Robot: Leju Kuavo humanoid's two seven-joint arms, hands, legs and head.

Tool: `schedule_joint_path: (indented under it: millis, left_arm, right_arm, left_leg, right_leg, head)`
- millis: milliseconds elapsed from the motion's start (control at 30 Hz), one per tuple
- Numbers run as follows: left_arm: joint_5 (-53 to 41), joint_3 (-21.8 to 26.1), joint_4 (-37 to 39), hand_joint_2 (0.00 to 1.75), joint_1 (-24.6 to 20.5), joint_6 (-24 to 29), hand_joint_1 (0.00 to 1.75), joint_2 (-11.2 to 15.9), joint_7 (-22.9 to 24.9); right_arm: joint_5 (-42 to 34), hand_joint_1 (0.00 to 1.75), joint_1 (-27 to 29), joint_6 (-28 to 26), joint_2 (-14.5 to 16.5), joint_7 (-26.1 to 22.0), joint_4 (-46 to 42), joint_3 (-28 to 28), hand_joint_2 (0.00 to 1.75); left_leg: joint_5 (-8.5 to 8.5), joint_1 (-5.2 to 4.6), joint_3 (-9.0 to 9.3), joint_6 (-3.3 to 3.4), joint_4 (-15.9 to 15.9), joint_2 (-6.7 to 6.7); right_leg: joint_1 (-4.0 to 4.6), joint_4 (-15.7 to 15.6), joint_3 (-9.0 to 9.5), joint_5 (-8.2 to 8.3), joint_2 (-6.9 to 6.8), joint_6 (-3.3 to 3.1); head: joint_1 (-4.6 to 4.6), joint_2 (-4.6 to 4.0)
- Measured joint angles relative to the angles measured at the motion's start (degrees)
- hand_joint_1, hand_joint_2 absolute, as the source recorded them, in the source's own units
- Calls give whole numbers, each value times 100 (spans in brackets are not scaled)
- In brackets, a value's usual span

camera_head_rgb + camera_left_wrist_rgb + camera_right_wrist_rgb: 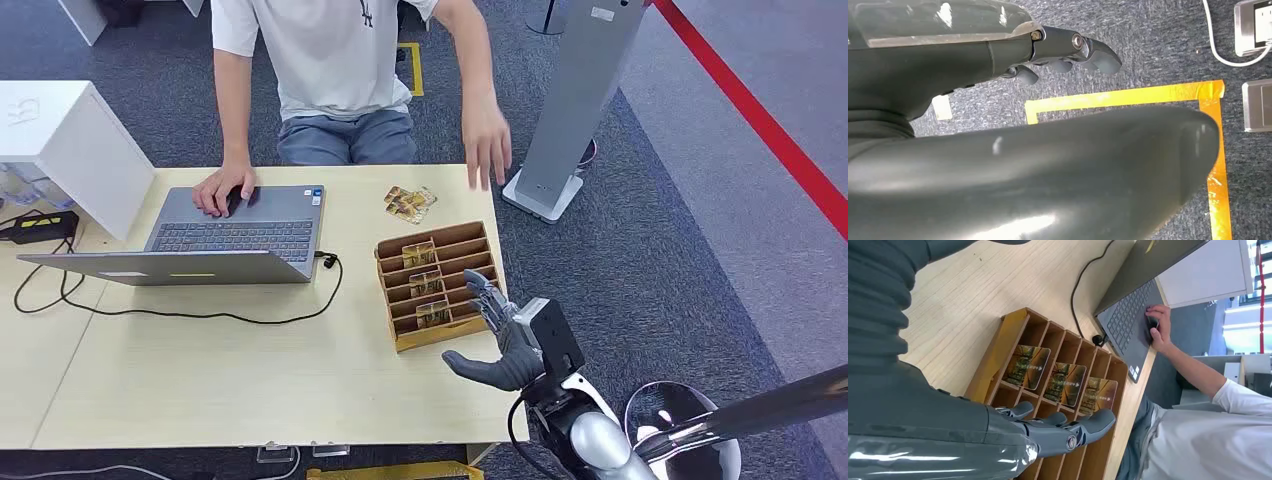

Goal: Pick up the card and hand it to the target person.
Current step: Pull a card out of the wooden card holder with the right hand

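Three cards [427,284] stand in slots of the wooden rack [482,241] near the table's [200,370] right edge. Likely thin, light, stiff, slick: pinch an upstanding top edge. Right hand [502,335] hovers beside rack, fingers apart, empty. Left hand [1058,55]: fingers extended, holding nothing.

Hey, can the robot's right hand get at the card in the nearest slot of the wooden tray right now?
Probably yes. The right hand hovers open at the wooden tray's near right corner, and the nearest card stands exposed in its slot with nothing over it. The person's hand is farther back, clear of the tray.
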Motion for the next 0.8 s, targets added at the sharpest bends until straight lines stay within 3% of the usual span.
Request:
schedule_joint_path:
  millis: [267, 333, 467, 567, 800]
  left_arm:
    - [24, 0, 0, 0, 0, -5, 0, 13, -19]
    - [23, 0, 0, 0, 0, -15, 0, 15, -27]
    - [-16, 0, 0, 0, -1, -35, 0, 18, -50]
    - [-54, -1, 0, 0, -7, -68, 0, 18, -71]
    - [-134, -25, 0, 0, -77, -102, 0, 17, -61]
  right_arm:
    - [2206, 7, -134, -579, 13, 878, -64, 27, 175]
    - [2912, 30, -203, -599, 34, 1166, -106, 53, 175]
    - [4351, 101, -402, -443, 72, 1706, -196, 173, 175]
    - [5250, 135, -590, -249, 84, 2033, -243, 309, 175]
    - [6608, 137, -1065, 276, 115, 2524, -250, 796, 175]
  left_leg:
    - [0, 0, 0, 0, 0, 0]
    - [0, 0, 0, 0, 0, 0]
    - [1, 0, 0, 0, 0, 0]
    - [1, 0, 0, 0, 0, 0]
    - [1, 0, 0, 0, 0, 0]
  right_leg:
    - [0, 1, 2, 0, 0, 0]
    - [0, 1, 2, 0, 0, 0]
    - [0, 2, 2, 0, 0, 0]
    - [0, 2, 2, 0, 0, 0]
    - [0, 2, 3, 0, 0, 0]
  head:
    - [2, 0]
    - [1, 0]
    - [-4, 0]
    - [-3, 0]
    - [2, 0]
